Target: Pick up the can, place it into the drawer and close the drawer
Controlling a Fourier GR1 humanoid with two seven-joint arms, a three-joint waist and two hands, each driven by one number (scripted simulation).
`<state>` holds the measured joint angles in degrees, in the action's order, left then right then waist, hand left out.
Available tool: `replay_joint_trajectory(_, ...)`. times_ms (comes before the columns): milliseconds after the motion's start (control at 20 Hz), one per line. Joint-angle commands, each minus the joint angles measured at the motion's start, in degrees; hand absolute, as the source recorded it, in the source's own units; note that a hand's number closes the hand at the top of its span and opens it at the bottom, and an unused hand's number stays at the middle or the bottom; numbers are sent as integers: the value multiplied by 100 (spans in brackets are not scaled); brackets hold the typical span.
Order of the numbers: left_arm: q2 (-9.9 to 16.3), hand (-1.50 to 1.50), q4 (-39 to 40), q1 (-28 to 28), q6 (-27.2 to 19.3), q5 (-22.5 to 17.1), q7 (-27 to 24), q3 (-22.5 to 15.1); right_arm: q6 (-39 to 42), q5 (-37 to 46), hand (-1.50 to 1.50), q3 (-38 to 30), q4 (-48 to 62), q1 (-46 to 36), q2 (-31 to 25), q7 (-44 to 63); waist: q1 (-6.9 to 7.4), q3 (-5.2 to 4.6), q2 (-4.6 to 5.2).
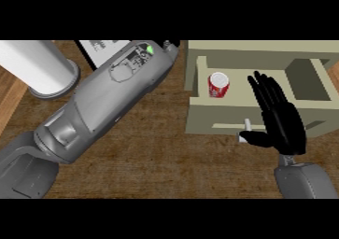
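A red can [219, 85] with a white top stands inside the open beige drawer [199, 106] at the upper right. My right hand [282, 122] hovers over the drawer's front with its fingers straight, just right of the can, and its thumb lies by the white handle [246, 124]. My left forearm [106, 100] stretches diagonally up the middle; its hand [172, 45] is mostly hidden at the top edge.
A large white cylinder [35, 65] stands on a grey base at the upper left. A dark-framed panel [96, 49] lies behind the left forearm. The beige cabinet [316, 79] around the drawer fills the upper right. Wooden counter [165, 163] spreads below.
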<state>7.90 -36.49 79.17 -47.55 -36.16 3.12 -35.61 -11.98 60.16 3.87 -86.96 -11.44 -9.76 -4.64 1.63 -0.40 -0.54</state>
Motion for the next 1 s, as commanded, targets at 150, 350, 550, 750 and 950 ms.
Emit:
replay_joint_trajectory(150, 633, -150, -1114, -523, -25, 206, 584, -101, -546, 106, -150, -413, 1681, -790, -22, -282, 109, 45, 30)
replay_joint_trajectory(350, 1271, -150, -1525, -568, 201, 281, 904, -72, -878, 324, -150, -440, 2217, -897, 47, -317, 133, 46, 31)
replay_joint_trajectory(550, 1334, -150, -1871, -791, 172, 350, 1076, -185, -1358, 794, -150, -619, 3174, -1712, 166, 9, 273, 49, 78)
replay_joint_trajectory(750, 1586, -150, -2266, -999, 231, 377, 1307, -157, -1963, 719, -150, -877, 3797, -2011, 97, -313, 240, 52, 81)
replay_joint_trajectory(950, 1713, -150, -2490, -1266, 210, 425, 1326, -84, -2372, 808, -150, -1088, 4558, -2696, 146, -262, 251, 55, 124)
